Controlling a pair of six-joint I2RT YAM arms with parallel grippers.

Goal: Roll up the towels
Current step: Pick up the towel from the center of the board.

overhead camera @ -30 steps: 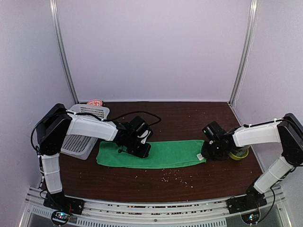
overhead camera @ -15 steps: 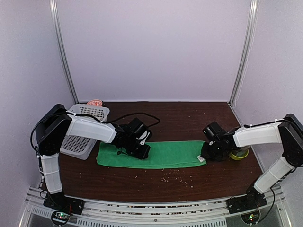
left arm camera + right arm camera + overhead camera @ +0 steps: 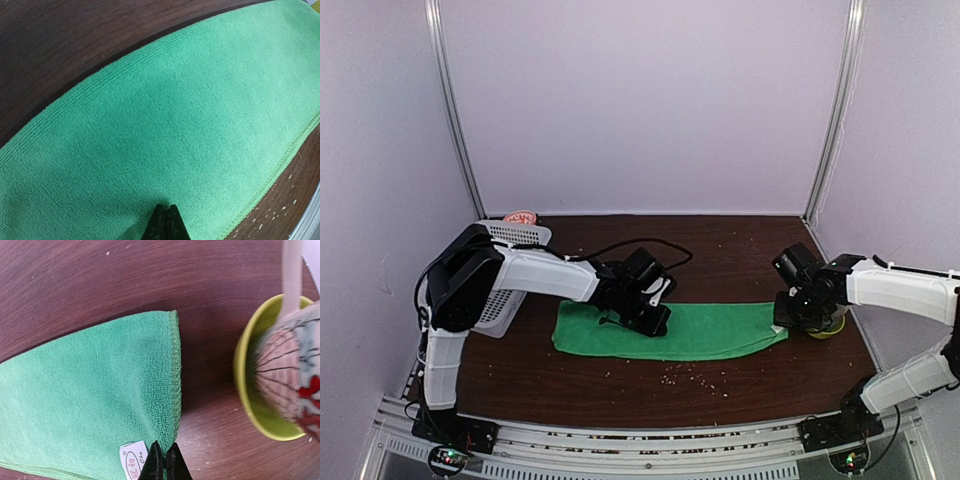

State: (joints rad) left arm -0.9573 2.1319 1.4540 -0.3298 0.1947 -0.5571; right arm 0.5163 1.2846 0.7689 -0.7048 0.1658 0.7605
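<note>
While the towel point(image 3: 720, 330) lies flat as a long folded strip across the middle of the worktop point(image 3: 570, 390), both your arms reach down onto it. Your left jaws are closed, tips pressed onto its left part; whether they pinch any cloth you cannot tell. Your right jaws are closed on its right corner, beside a white label point(image 3: 134, 456). A bowl point(image 3: 245, 385) stands near that corner, apart from the towel. A basket point(image 3: 515, 236) sits far left, and crumbs point(image 3: 695, 372) lie nearer the front.

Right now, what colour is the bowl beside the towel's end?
The bowl is yellow-green; the right wrist view shows it best.
</note>
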